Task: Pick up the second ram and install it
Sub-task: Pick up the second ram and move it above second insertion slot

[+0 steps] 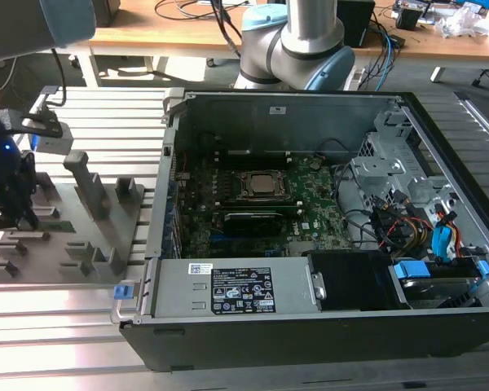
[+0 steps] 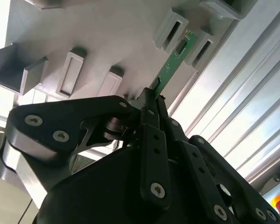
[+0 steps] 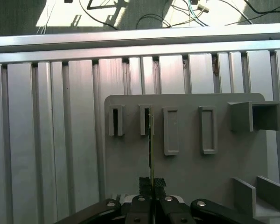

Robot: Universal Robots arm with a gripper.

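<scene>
The second ram [image 2: 173,58] is a thin green stick, and its far end lies between two slot blocks of the grey holder plate [image 2: 107,37]. In the first wrist view I see the ram [image 3: 150,149] edge-on, running from a slot down to my gripper [image 3: 152,183]. The gripper [image 2: 151,100] is shut on the stick's near end. In the exterior view the gripper [image 1: 10,199] hangs over the holder plate [image 1: 73,244] at the exterior view's left, beside the open computer case [image 1: 310,212]. A bit of green [image 1: 61,226] shows by the fingers.
The case holds the green motherboard [image 1: 310,208] with its square processor socket [image 1: 261,183] and a black card [image 1: 248,220]. Cables and drive bays [image 1: 416,220] fill the exterior view's right side. Upright blocks [image 1: 85,183] stand on the holder plate. Ribbed aluminium table [image 3: 46,140] surrounds it.
</scene>
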